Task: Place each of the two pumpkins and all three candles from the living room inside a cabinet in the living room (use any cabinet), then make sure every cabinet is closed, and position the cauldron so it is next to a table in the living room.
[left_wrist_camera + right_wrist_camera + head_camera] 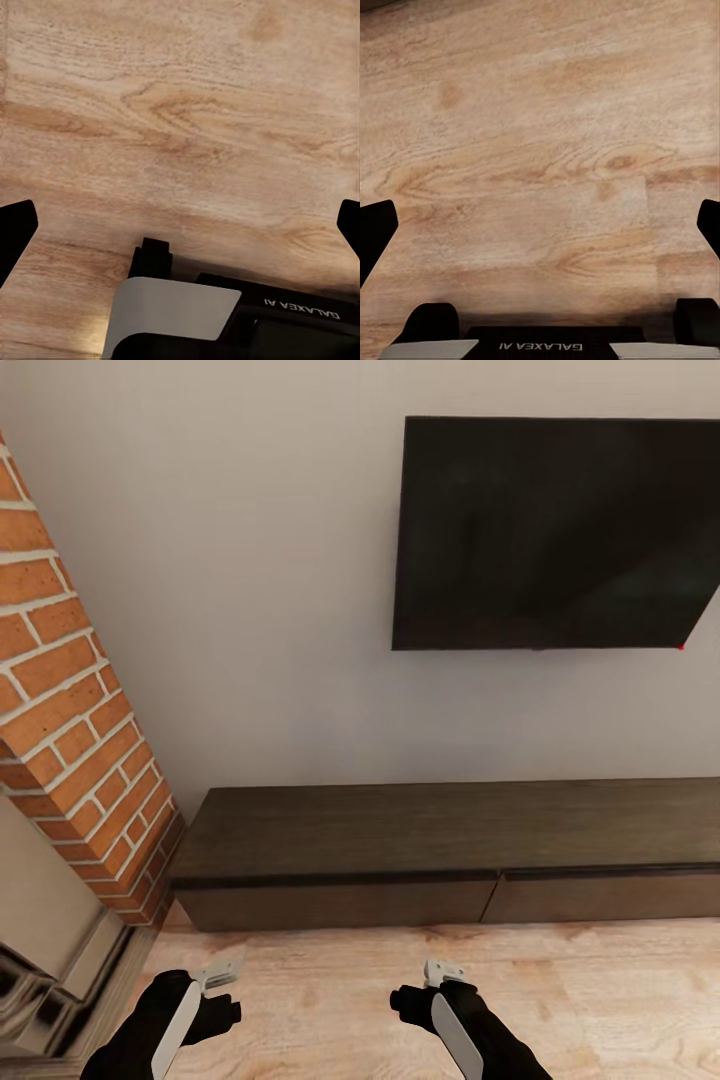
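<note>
The long, low dark brown cabinet (440,840) runs along the wall ahead of me, and its two visible drawer fronts sit flush and shut. Nothing lies on its top. Both arms hang low at the near edge of the head view, a short way back from the cabinet, above the wooden floor. My left gripper (180,225) is open, its black fingertips (16,232) wide apart over bare floorboards. My right gripper (540,225) is open too, with only floor between its fingertips (375,236). The pumpkins, candles, cauldron and table are out of view.
A black TV (560,530) hangs on the pale wall above the cabinet. The brick fireplace (70,740) stands at the left, touching the cabinet's left end. Light wooden floor (560,1000) stretches between me and the cabinet.
</note>
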Motion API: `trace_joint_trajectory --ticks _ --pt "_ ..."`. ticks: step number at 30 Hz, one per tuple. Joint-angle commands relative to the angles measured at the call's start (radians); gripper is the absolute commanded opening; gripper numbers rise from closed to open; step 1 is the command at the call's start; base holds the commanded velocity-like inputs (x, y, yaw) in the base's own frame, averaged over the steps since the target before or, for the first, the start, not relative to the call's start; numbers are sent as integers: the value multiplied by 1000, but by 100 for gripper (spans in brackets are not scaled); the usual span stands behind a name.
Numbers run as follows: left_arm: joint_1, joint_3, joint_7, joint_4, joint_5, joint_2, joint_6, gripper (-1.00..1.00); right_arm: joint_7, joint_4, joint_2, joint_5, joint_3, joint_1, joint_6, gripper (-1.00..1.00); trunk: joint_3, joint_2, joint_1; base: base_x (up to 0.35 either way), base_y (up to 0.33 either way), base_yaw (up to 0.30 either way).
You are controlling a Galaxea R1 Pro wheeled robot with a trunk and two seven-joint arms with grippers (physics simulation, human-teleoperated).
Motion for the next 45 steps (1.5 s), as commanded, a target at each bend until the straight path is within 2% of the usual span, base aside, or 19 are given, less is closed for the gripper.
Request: trace_joint_trajectory --ticks 1,12,16,20,45 --pt "0 0 0 0 0 0 0 100 0 0 0 0 0 0 0 100 2 7 -4 0 0 0" --pt "0 0 0 -1 0 0 0 100 0 2 -1 0 0 0 -3 100 29 84 -46 0 0 0" --pt "0 0 0 -1 0 0 0 100 0 65 0 6 0 0 -81 100 41 112 -61 0 0 0" --pt "0 0 0 -1 0 0 0 100 0 119 0 10 2 0 -121 100 53 140 -77 0 0 0" --pt "0 0 0 0 0 0 0 100 2 126 0 0 -2 0 -125 100 132 315 -173 0 0 0"
